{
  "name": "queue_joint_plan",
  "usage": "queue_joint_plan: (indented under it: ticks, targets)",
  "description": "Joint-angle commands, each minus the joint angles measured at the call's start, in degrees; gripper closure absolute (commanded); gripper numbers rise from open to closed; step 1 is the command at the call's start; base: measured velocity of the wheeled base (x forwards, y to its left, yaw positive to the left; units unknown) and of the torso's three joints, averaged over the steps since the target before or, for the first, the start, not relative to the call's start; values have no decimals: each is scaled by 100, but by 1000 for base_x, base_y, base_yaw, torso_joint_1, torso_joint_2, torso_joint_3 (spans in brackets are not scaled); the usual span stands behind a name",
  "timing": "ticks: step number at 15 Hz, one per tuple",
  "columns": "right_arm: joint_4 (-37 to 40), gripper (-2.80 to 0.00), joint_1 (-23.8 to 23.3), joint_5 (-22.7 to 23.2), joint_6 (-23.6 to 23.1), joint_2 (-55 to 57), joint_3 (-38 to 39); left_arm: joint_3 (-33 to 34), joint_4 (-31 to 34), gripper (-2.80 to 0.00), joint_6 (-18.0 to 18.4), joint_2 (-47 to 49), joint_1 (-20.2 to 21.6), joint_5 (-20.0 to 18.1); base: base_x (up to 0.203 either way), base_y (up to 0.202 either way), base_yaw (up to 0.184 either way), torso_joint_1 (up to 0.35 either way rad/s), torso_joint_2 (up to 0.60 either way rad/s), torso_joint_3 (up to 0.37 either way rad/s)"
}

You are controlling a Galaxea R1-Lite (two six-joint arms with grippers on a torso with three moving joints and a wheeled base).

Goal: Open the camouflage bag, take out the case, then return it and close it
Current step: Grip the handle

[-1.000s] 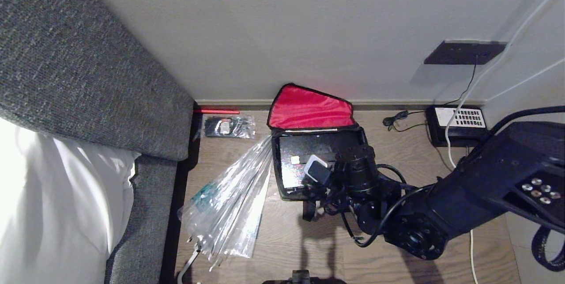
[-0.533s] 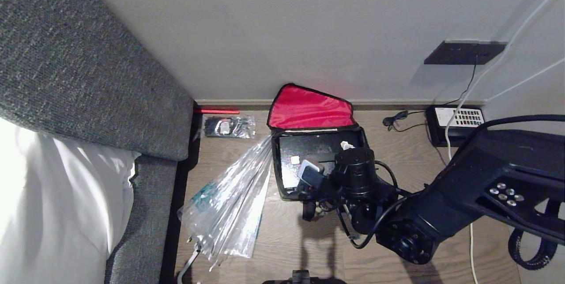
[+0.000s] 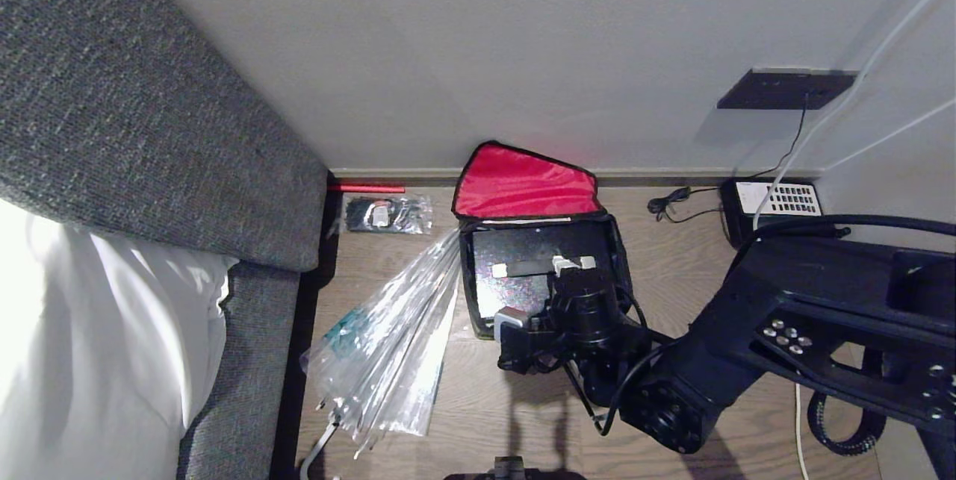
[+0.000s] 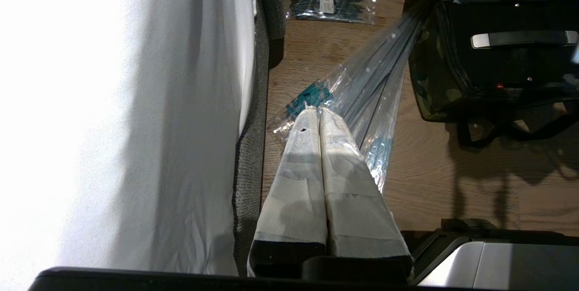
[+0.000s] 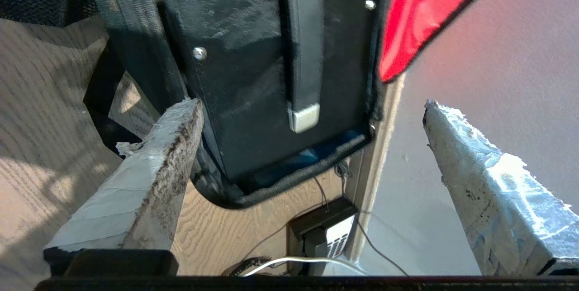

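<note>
Wood floor [image 3: 672, 271] by pale wall [image 3: 523, 39]; right claw [image 5: 312, 119] released above open camouflage bag [image 3: 523, 189].

A bedroom or hotel room: grey upholstered bed [image 3: 149, 144], white sheet [image 3: 89, 331], wood floor [image 3: 672, 256], telephone [image 3: 773, 204]

Black arm [image 3: 747, 360] — pale taped fingers [image 5: 135, 182]

Camouflage bag [image 3: 478, 301] stood open against the wall [image 3: 523, 54], red-lined flap raised; glossy black case [image 3: 523, 282] lay flat inside.
</note>
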Motion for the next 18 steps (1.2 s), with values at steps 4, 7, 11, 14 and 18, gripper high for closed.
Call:
queue_joint_plan:
  ticks: [4,7,11,14,18]
  targets:
    - [-105,-280,-130,-167,-26,515,-549,0,-2,0,2,-2,4,-1,0,0,0,0,0,0]
    - [-481,-280,-132,-271,-65,708,-734,0,-2,0,2,-2,4,-1,0,0,0,0,0,0]
    - [-540,-280,-190,-263,-118,937,-1035,0,-2,0,2,-2,4,-1,0,0,0,0,0,0]
    - [-624,-280,-269,-251,-313,1060,-1079,0,-2,0,2,-2,4,7,0,0,0,0,0,0]
    - [-735,-280,-491,-251,-523,1293,-1509,0,-2,0,2,-2,4,-1,0,0,0,0,0,0]
